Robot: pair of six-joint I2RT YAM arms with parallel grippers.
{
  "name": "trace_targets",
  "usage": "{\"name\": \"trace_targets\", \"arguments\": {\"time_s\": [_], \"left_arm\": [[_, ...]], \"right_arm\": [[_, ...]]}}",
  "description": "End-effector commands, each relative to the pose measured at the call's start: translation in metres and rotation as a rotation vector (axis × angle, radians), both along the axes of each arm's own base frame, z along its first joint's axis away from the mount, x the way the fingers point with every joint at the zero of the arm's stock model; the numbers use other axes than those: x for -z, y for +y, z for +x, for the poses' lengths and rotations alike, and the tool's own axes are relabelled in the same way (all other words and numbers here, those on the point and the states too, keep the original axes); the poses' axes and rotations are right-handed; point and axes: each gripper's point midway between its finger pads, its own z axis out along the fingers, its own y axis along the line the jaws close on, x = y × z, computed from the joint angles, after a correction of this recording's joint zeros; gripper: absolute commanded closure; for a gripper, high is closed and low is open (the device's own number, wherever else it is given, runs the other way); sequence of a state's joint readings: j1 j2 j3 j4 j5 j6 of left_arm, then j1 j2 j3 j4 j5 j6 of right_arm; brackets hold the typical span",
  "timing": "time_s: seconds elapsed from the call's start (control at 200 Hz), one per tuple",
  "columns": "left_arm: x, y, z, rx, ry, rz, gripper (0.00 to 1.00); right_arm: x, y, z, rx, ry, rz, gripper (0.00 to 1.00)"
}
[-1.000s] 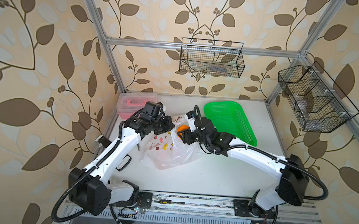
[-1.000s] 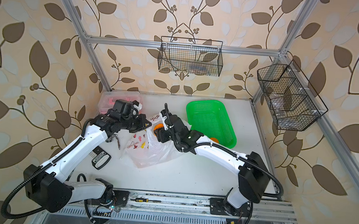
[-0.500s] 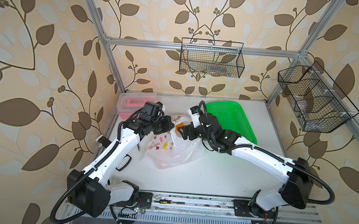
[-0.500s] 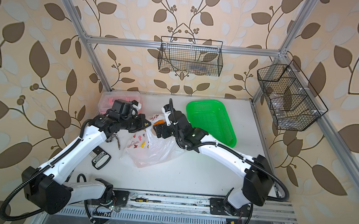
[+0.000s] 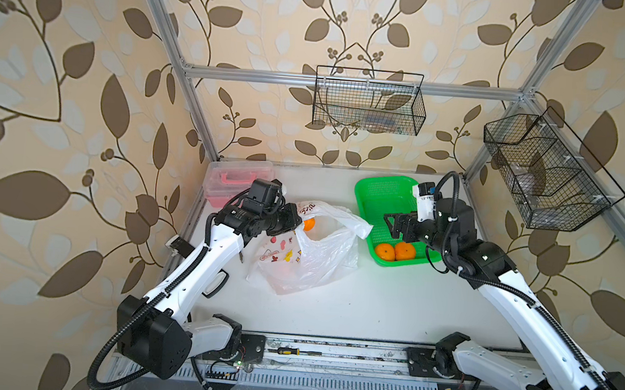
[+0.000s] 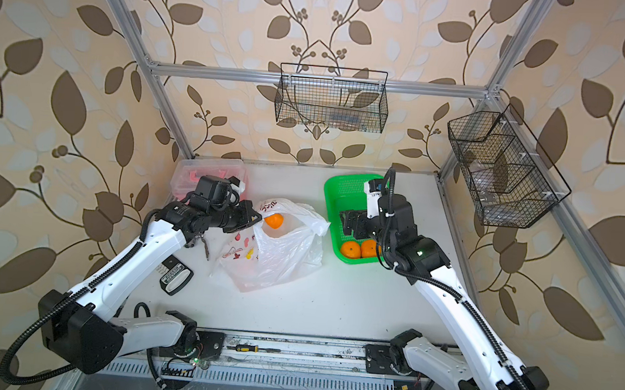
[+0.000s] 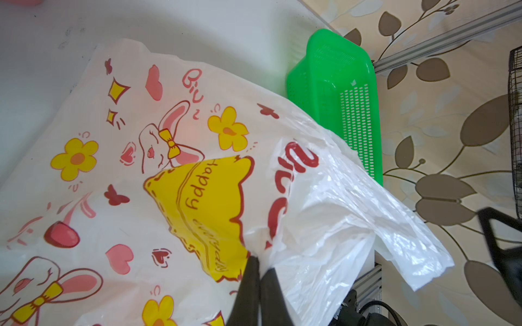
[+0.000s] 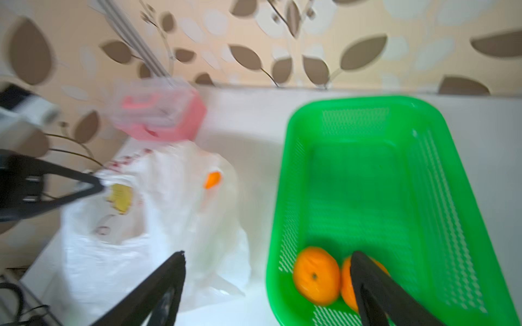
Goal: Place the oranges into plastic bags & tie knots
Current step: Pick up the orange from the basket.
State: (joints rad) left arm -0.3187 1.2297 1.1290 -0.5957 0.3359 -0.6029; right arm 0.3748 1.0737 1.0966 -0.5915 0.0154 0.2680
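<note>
Tightly, left claw (image 7: 258,264) pinches crinkly bag (image 7: 180,118) — right claw (image 8: 268,255) spread over mesh basket (image 8: 353,101).

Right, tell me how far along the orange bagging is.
Done: one orange sits in the open mouth of the plastic bag. In hand: the left gripper is shut on the bag's rim, holding it open; the right gripper hangs open and empty over the green basket. Left: two oranges in that basket, then the knot.

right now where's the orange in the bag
In both top views the orange sits in the bag's open mouth, beside the left gripper pinching its edge, left of the green basket.
</note>
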Motion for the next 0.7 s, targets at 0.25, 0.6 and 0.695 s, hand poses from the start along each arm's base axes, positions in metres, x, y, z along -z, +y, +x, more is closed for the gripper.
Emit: {"name": "trace_targets", "arguments": {"time_s": [0.25, 0.6, 0.695], "left_arm": [[-0.013, 0.003, 0.003, -0.001, -0.053, -0.006, 1.0], [-0.012, 0.006, 0.001, -0.006, -0.048, 0.016, 1.0], [-0.013, 0.007, 0.0, -0.008, -0.049, 0.019, 1.0]], "right_arm": [[0.115, -0.076, -0.001, 0.04, 0.491, -0.297, 0.08], [0.162, -0.077, 0.028, -0.013, 0.653, -0.362, 0.09], [0.176, -0.081, 0.027, -0.009, 0.698, -0.381, 0.1]]}}
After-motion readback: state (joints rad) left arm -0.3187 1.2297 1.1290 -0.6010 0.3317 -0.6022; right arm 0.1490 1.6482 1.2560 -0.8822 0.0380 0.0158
